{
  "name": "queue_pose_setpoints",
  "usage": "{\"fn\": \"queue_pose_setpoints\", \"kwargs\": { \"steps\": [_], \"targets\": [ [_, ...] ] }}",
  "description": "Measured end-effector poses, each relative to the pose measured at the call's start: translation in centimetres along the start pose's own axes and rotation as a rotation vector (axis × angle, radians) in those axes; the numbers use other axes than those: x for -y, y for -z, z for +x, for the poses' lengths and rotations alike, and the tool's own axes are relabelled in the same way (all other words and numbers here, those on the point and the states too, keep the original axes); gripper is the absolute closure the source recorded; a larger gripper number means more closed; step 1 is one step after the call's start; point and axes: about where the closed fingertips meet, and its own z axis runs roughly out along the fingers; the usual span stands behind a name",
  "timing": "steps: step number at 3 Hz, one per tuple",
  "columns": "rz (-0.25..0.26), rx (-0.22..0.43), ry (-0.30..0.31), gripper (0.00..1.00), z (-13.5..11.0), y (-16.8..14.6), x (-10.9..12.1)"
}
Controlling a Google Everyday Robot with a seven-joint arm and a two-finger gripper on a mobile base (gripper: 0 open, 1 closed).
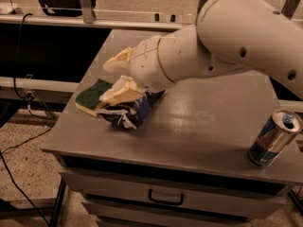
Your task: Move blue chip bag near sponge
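The blue chip bag [129,111] lies crumpled on the grey table [199,126] at its front left, touching the right side of the sponge [91,96]. The sponge shows its green top and pale yellow body and lies flat near the table's left edge. My gripper [116,76] hovers just over both, its cream fingers [119,92] spread apart. The lower finger rests over the bag's top, the upper one stands clear above the sponge. The gripper is open and holds nothing.
A blue-and-silver drink can [274,138] stands at the table's front right edge. My large white arm [236,41] spans the table's back right. A drawer with a handle [165,197] is below the tabletop. Cables [19,126] run on the floor at left.
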Motion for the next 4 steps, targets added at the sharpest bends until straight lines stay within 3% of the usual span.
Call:
{"fn": "queue_pose_setpoints", "kwargs": {
  "steps": [1, 2, 4],
  "targets": [
    [0.000, 0.000, 0.005, 0.00, -0.3, 0.0, -0.1],
    [0.030, -0.022, 0.006, 0.00, -0.6, 1.1, 1.5],
    [0.161, -0.061, -0.074, 0.00, 2.1, 6.0, 7.2]
  ]
}}
